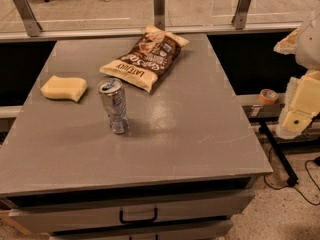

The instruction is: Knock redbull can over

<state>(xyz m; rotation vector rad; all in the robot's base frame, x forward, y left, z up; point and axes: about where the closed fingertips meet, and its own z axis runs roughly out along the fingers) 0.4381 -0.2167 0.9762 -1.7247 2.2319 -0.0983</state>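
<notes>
Sponge (63,88): I see it flat on the table's (200,134) left side.
Redbull can (114,106): upright, near the sponge, in front of the bag.
Chip bag (145,56): lying flat, farther back.
Tool (299,109): I have it off the table's right edge, well apart from the can; its fingers are apart.

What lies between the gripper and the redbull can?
A roll of orange tape off the table, then bare table in the camera view; the gripper hangs beyond its right edge, the redbull can stands mid-table.
</notes>
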